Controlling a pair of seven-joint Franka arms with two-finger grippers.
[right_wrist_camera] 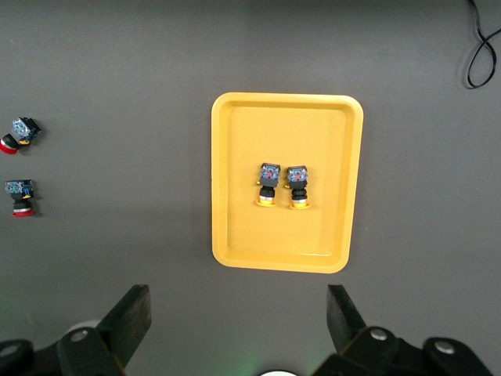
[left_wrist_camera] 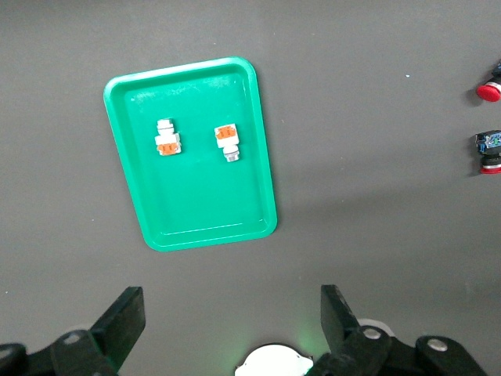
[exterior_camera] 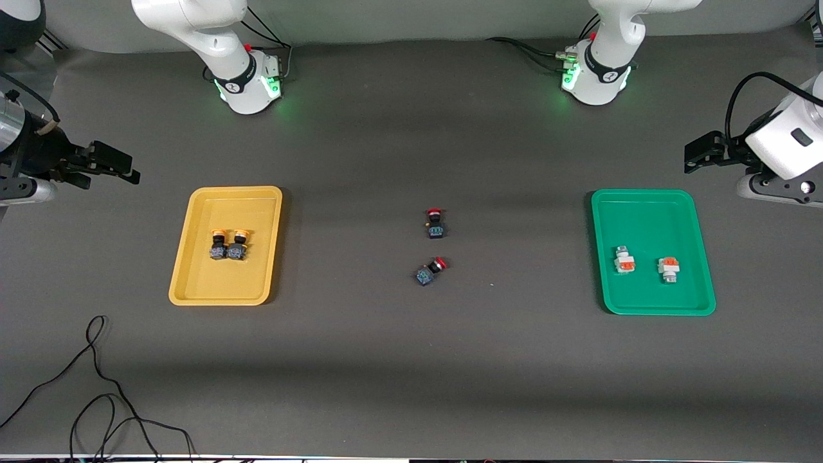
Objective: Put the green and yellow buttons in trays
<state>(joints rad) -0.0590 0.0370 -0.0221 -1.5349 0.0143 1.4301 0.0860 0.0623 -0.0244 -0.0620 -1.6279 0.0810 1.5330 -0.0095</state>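
Two yellow-capped black buttons [exterior_camera: 218, 245] [exterior_camera: 238, 245] lie side by side in the yellow tray [exterior_camera: 218, 286]; the right wrist view shows them [right_wrist_camera: 268, 184] [right_wrist_camera: 297, 186] in that tray [right_wrist_camera: 282, 125]. Two white blocks with orange inserts [exterior_camera: 624, 259] [exterior_camera: 669, 269] lie apart in the green tray [exterior_camera: 649, 215], also in the left wrist view [left_wrist_camera: 167, 137] [left_wrist_camera: 228, 142] [left_wrist_camera: 196, 204]. My left gripper [exterior_camera: 689, 157] [left_wrist_camera: 232, 313] is open and empty, raised over the table off the green tray. My right gripper [exterior_camera: 125, 166] [right_wrist_camera: 239, 313] is open and empty, raised off the yellow tray.
Two red-capped black buttons [exterior_camera: 436, 224] [exterior_camera: 431, 271] lie on the grey mat midway between the trays; they also show in the left wrist view [left_wrist_camera: 489, 90] and the right wrist view [right_wrist_camera: 19, 196]. A black cable [exterior_camera: 96, 373] loops on the mat nearer the front camera than the yellow tray.
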